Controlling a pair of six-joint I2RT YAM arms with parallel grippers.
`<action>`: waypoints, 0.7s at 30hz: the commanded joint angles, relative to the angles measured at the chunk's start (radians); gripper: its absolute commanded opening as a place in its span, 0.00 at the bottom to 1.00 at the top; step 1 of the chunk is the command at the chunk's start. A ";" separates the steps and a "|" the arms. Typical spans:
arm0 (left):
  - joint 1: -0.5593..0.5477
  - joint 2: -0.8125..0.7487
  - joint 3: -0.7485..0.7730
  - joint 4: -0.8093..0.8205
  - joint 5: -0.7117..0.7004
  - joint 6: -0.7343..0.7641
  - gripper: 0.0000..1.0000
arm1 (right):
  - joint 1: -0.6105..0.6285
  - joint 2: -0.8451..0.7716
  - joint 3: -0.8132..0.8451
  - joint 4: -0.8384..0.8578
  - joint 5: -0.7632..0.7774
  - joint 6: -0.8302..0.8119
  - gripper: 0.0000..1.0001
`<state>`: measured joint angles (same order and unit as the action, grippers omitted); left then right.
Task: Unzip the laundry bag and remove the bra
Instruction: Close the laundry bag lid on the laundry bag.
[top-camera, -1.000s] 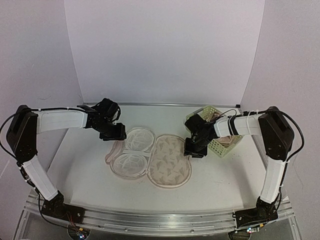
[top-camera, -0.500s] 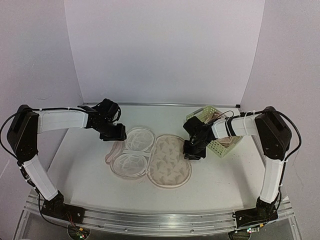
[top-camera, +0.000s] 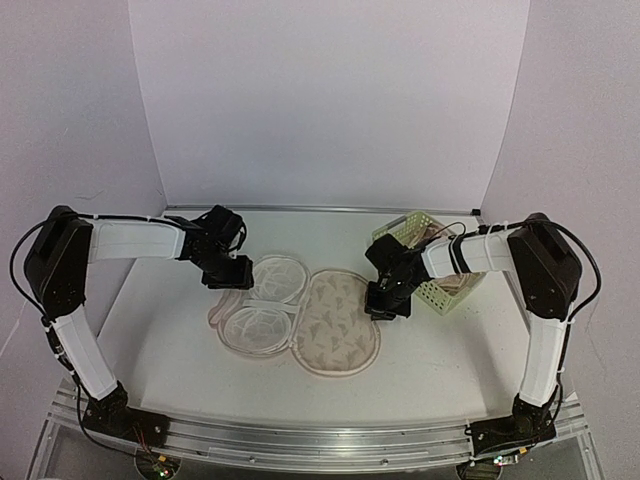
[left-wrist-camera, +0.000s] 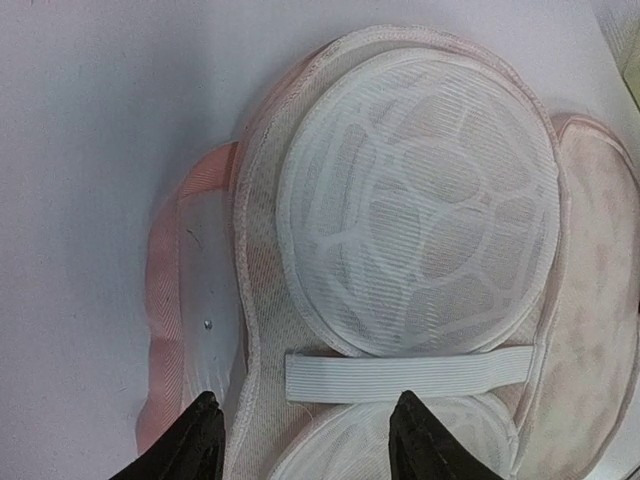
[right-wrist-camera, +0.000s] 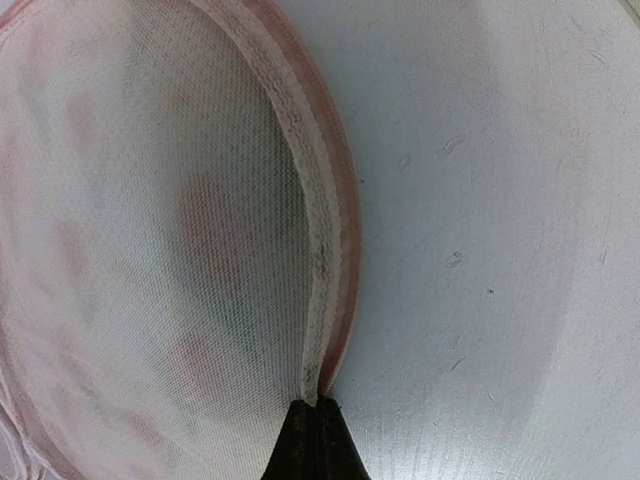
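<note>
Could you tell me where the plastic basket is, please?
Top view: the basket sits on the table, far right, behind the right arm, right of the laundry bag.

Both arms extended forward and inward, wrists pitched down: left gripper (left-wrist-camera: 310, 432) with jaws parted, right gripper (right-wrist-camera: 318, 412) with jaws pressed together, pinching the laundry bag (right-wrist-camera: 150, 250) rim at their tips.

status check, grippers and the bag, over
Left gripper open over the laundry bag, mesh side. Right gripper shut on the bag's rim. Bra not made out. Lattice basket alongside, not blocking.
</note>
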<state>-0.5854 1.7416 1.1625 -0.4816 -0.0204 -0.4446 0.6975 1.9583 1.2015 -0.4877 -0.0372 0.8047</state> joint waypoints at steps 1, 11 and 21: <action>0.004 0.010 0.003 0.003 -0.006 0.010 0.57 | 0.008 -0.053 0.022 0.003 0.032 -0.018 0.00; 0.002 0.026 -0.018 0.005 0.014 -0.001 0.56 | 0.008 -0.164 0.048 -0.075 0.114 -0.107 0.00; -0.028 0.077 -0.033 0.018 0.017 -0.031 0.49 | 0.008 -0.278 0.119 -0.120 0.081 -0.167 0.00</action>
<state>-0.5934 1.8023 1.1305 -0.4805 -0.0166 -0.4553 0.6994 1.7565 1.2587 -0.5945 0.0456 0.6788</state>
